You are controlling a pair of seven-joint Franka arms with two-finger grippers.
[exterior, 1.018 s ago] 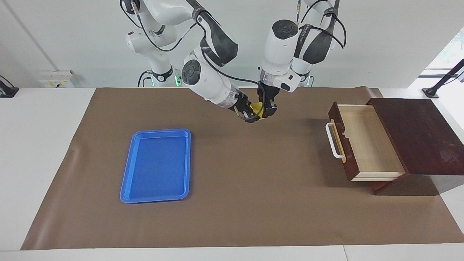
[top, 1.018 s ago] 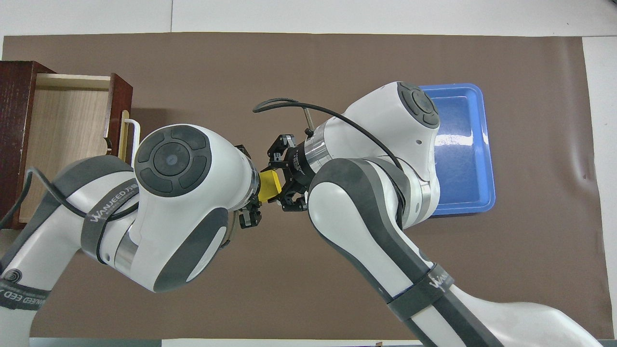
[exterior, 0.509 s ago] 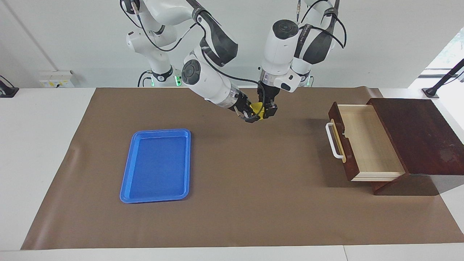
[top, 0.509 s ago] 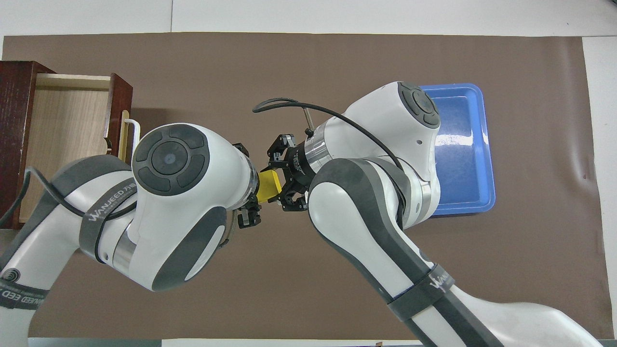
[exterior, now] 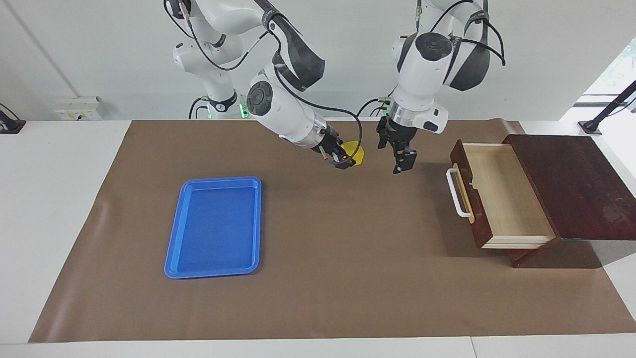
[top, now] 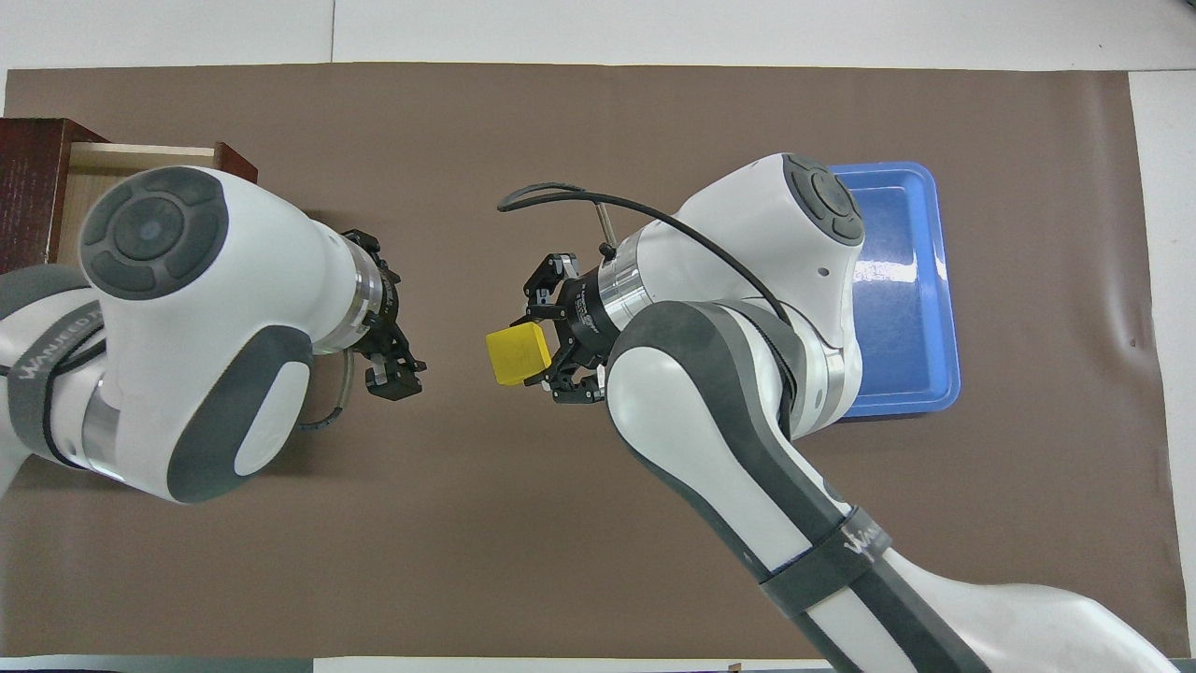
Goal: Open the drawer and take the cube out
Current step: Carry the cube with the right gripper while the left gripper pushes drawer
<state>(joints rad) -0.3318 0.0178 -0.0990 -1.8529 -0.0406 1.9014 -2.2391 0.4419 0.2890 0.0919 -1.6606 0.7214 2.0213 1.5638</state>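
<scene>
Whereas both tools gripped the small yellow cube [exterior: 355,150] a second ago, the left tool [exterior: 401,161] has let go, spread wide and withdrawn toward the dark reddish-brown wooden drawer [exterior: 497,199], which stands open at the table's left-arm end. Right tool [exterior: 344,158] alone holds the cube aloft over mid-table; handover judged complete.

A white tabletop [exterior: 59,199] carries a brown mat [exterior: 348,258]. On the mat a blue tray [exterior: 214,226] lies toward the right arm's end, past the right pincer [exterior: 348,160]. A pulled-out drawer [exterior: 497,199] sits just beside the left pincer [exterior: 402,161].
</scene>
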